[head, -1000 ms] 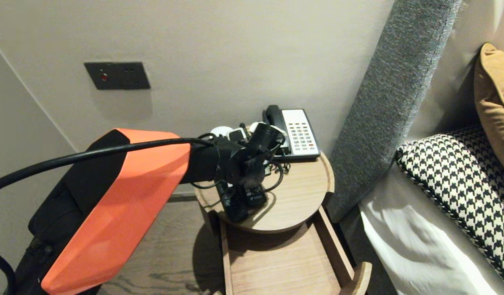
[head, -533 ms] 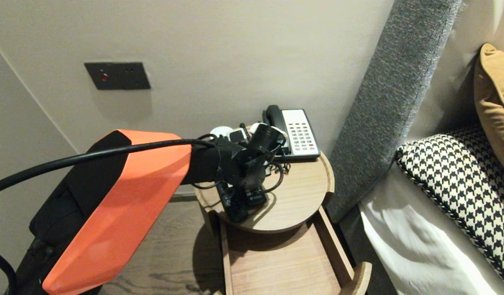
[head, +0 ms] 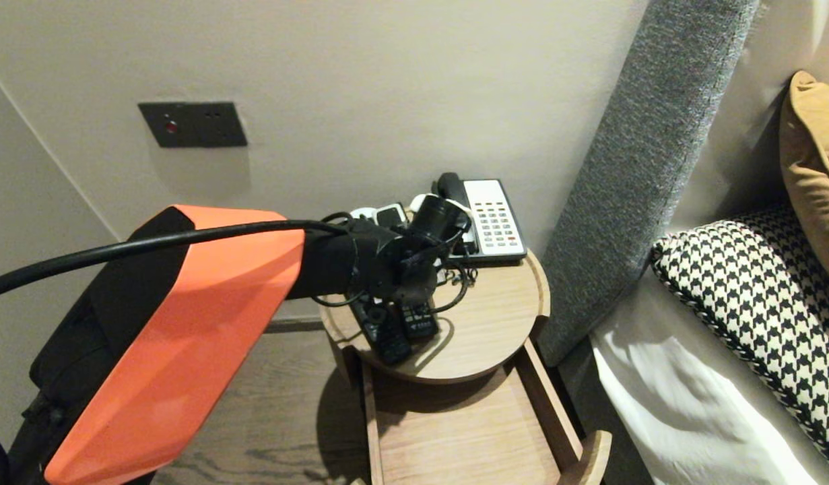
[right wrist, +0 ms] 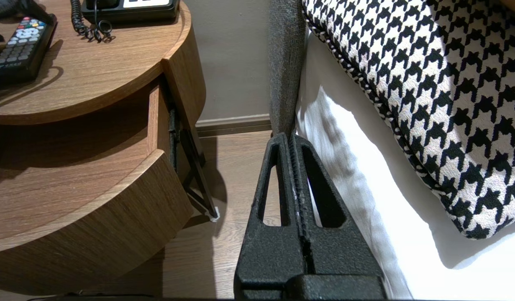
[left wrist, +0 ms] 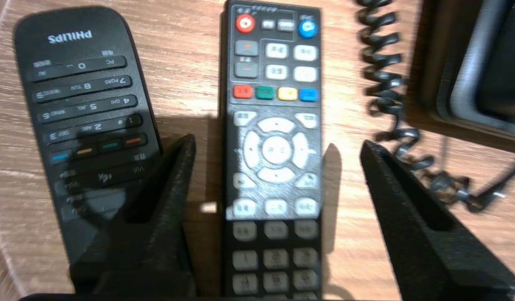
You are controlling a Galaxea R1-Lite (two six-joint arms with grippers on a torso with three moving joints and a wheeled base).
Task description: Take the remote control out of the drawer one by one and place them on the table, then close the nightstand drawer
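The left gripper (left wrist: 278, 141) points down over the table (head: 495, 330) with its fingers (left wrist: 165, 196) spread wide, pinching nothing. The remote (left wrist: 273, 175) lies flat on the wood between them, lengthwise along the gap, nearer one finger and clear of the other; a strip of bare wood shows on each side, so neither finger touches it. Its red and blue round buttons sit at the far end, a row of four coloured keys just below them. Just beside it, past one finger and partly under that finger's shadow, lies the Philips remote (left wrist: 85, 117), slightly angled. On the other side the coiled cord (left wrist: 391, 104) runs along the wood to the phone (head: 491, 219), which stands at the back of the table against the wall. Below the tabletop the drawer (head: 454, 431) stands pulled out. The right gripper (right wrist: 293, 140) hangs parked above the floor between the table and the bed, its fingers pressed together, with the patterned pillow (right wrist: 429, 83) close by.
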